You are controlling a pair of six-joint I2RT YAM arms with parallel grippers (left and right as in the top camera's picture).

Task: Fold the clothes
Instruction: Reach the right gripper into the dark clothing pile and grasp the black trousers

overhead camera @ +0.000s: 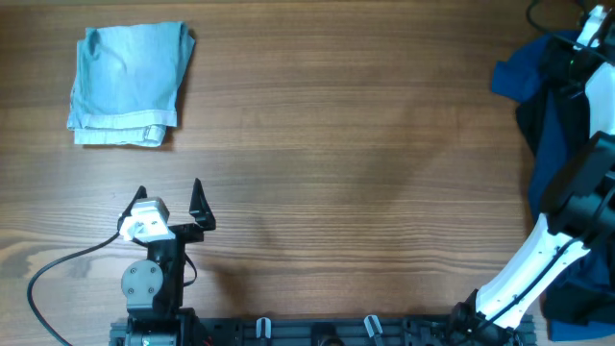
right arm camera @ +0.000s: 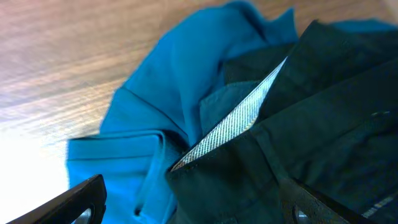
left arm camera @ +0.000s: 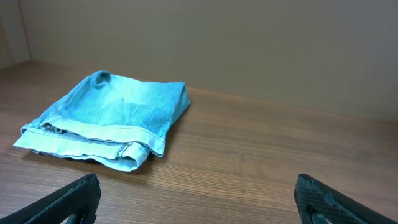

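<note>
A folded pale blue garment (overhead camera: 130, 85) lies at the far left of the table; it also shows in the left wrist view (left arm camera: 106, 118). My left gripper (overhead camera: 171, 197) is open and empty near the front edge, well short of that garment, with bare wood between its fingers (left arm camera: 199, 205). A heap of dark blue clothes (overhead camera: 553, 115) lies at the right edge. In the right wrist view, black shorts (right arm camera: 311, 124) with a whitish inner waistband (right arm camera: 236, 121) lie on a blue garment (right arm camera: 180, 81). My right gripper (right arm camera: 199, 208) is open, its fingers either side of the shorts' edge.
The right arm (overhead camera: 553, 245) reaches from the front right over the heap. A black cable (overhead camera: 58, 274) loops at the front left beside the left arm's base. Wooden tabletop (overhead camera: 336, 144) spans the middle.
</note>
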